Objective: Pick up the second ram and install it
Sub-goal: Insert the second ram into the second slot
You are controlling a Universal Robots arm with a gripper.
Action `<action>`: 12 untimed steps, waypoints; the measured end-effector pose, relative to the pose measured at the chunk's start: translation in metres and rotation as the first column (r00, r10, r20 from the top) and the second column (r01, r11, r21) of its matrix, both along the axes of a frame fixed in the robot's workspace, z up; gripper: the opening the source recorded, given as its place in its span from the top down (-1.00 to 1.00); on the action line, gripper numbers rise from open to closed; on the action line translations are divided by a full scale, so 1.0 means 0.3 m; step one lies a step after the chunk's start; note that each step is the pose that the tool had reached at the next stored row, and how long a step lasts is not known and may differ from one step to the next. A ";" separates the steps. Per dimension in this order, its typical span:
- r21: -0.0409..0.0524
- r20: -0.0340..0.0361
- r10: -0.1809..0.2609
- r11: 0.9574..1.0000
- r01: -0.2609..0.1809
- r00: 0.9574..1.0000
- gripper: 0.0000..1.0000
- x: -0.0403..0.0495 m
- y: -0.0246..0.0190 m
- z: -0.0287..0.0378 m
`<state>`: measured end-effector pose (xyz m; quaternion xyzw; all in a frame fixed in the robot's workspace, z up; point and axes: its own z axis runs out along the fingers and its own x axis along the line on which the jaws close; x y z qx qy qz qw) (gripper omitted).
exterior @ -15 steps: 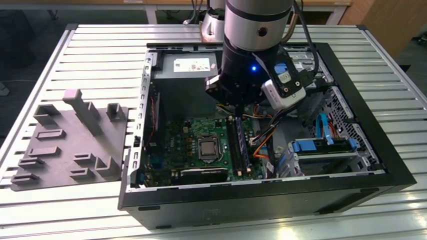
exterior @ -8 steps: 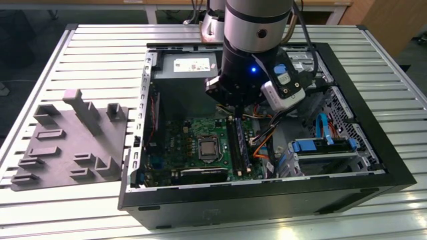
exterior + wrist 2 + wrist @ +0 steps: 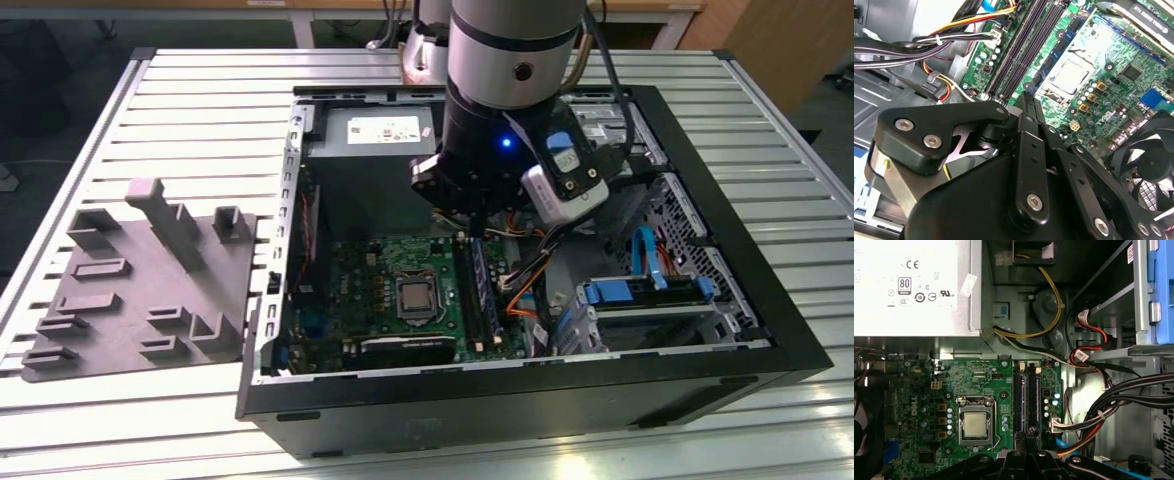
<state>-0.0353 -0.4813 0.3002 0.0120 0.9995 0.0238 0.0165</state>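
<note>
Seemingly at the seating step: the gripper [image 3: 467,232] of one robot arm [image 3: 514,50], jaws drawn together with nothing visibly pinched, hangs over the end of two memory slots [image 3: 1018,400] inside one open computer case [image 3: 534,405] in the middle of the counter [image 3: 200,100]. One blue stick, probably the second ram [image 3: 486,300], stands in a slot; finishing likely needs a square downward press. One grey moulded tray [image 3: 147,280] lies beside the case.
</note>
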 end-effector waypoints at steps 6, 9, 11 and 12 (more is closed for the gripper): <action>0.000 0.000 0.000 1.000 0.000 1.000 0.76 0.000 0.000 -0.007; 0.000 0.000 0.000 1.000 0.000 1.000 0.76 0.000 0.000 -0.011; 0.000 0.000 0.000 1.000 0.000 1.000 0.76 0.000 0.000 -0.014; 0.000 0.000 0.000 1.000 0.000 1.000 0.76 0.000 0.000 -0.016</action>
